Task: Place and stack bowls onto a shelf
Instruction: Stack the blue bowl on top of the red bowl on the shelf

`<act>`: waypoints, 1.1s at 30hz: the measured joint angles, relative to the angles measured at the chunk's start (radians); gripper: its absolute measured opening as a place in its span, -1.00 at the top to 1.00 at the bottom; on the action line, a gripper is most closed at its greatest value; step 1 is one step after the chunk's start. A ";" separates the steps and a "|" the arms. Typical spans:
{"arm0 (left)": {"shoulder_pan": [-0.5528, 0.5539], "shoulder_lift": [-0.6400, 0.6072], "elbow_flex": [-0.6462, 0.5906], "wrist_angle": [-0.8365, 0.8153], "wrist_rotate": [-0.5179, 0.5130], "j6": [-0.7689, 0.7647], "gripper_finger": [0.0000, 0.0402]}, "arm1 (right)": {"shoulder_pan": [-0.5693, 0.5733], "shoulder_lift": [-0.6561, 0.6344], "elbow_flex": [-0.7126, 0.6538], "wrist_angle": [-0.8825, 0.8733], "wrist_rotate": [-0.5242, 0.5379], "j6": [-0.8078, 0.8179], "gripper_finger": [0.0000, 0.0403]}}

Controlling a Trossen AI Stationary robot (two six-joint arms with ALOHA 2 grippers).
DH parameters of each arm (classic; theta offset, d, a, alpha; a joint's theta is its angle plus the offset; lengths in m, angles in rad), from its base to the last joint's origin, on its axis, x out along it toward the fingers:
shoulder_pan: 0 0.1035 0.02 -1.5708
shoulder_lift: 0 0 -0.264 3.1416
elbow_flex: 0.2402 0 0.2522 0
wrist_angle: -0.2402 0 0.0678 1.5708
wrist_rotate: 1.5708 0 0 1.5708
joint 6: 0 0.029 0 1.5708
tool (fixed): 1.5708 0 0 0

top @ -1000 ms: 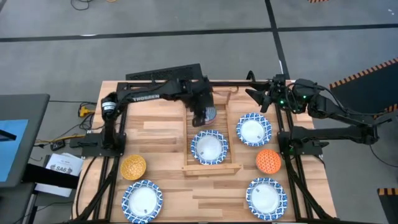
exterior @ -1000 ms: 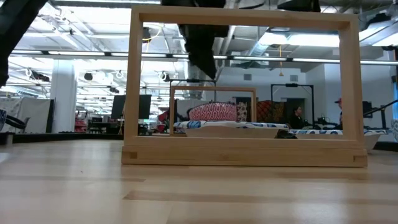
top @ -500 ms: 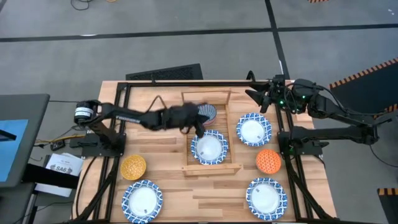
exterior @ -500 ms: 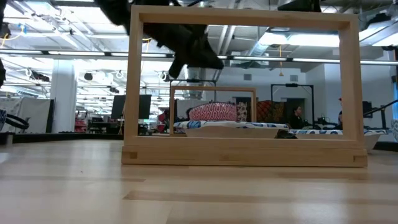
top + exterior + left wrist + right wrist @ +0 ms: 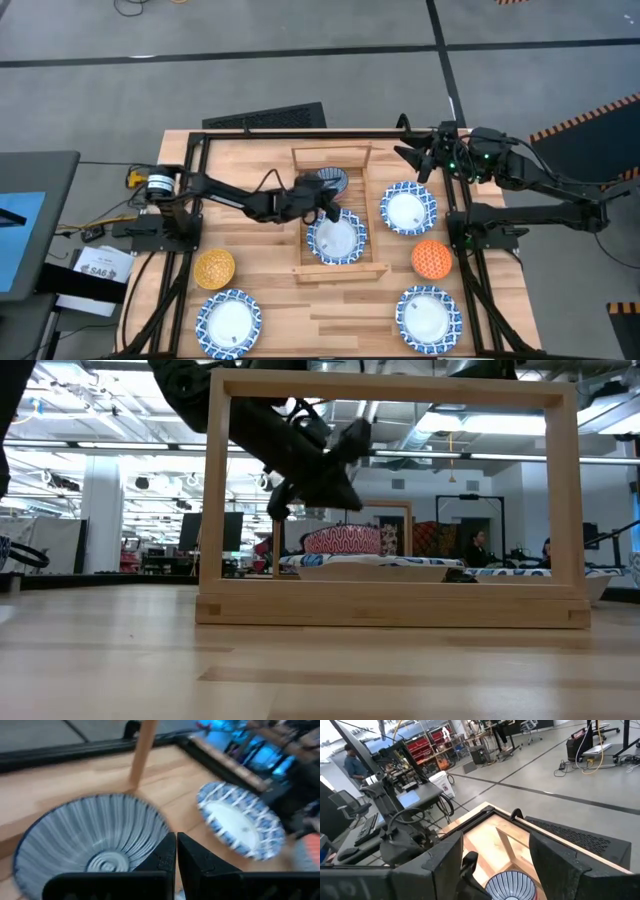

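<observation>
High view, reading from the left: a small deep yellow bowl [image 5: 214,268] and a wide shallow blue-and-white patterned bowl [image 5: 228,322] are sitting on the near-left planks, nearer the left arm than the right. The left gripper [image 5: 322,205] is hanging over the far part of the light-wood slatted shelf [image 5: 340,269], its fingers [image 5: 166,856] pressed together with nothing between them. A striped blue deep bowl [image 5: 329,181] is lying just beyond the gripper at the shelf's far end, and a wide patterned bowl [image 5: 337,237] is lying just on its near side. The shelf's long axis is running near to far. Further right, three more bowls are waiting off the shelf, while the right gripper [image 5: 415,160] is resting at the far-right edge, its fingers spread and empty.
</observation>
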 joint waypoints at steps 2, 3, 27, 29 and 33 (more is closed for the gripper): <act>-0.007 0.016 0.005 -0.017 -0.023 -0.008 1.00 | 0.000 0.000 0.000 0.000 0.000 0.000 -0.27; -0.010 0.021 0.007 -0.019 -0.026 -0.008 1.00 | 0.000 0.000 0.000 0.000 0.000 0.000 -0.27; -0.008 -0.138 0.015 -0.071 -0.028 0.125 1.00 | 0.005 0.079 0.000 -0.054 0.004 0.077 -0.27; -0.004 -0.222 0.008 -0.073 -0.025 0.226 1.00 | 0.015 0.132 -0.002 -0.102 0.004 0.061 -0.25; 0.019 -0.389 -0.029 -0.083 0.004 0.336 1.00 | 0.019 0.222 -0.040 -0.076 -0.067 -0.013 -0.03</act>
